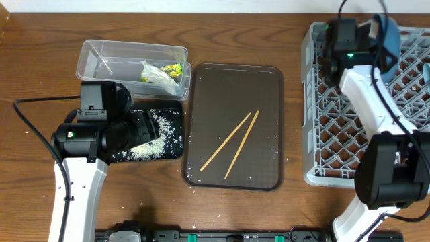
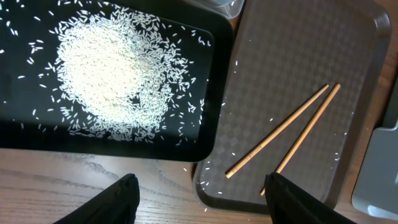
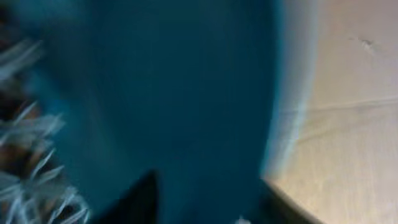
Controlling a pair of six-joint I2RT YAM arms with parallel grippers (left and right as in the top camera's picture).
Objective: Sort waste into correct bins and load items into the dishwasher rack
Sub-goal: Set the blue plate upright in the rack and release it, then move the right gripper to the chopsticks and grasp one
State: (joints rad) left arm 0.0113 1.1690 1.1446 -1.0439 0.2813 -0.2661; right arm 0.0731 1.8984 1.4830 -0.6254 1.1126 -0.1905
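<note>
Over the far edge of the dishwasher rack (image 1: 316,154), the right gripper (image 3: 208,202) looks to be setting the round blue dish (image 1: 391,32) into it. Its wrist view is one glossy blue blur, so I cannot tell whether it grips the dish or has let go. Next it should free the dish and lift clear, then go for the chopsticks (image 1: 232,144) on the brown tray (image 1: 269,87), by which the left gripper (image 2: 202,199) hangs spread and empty.

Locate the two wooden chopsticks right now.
Overhead view: the chopsticks lie diagonally on the brown serving tray, between the black rice tray on the left and the grey rack on the right.
</note>
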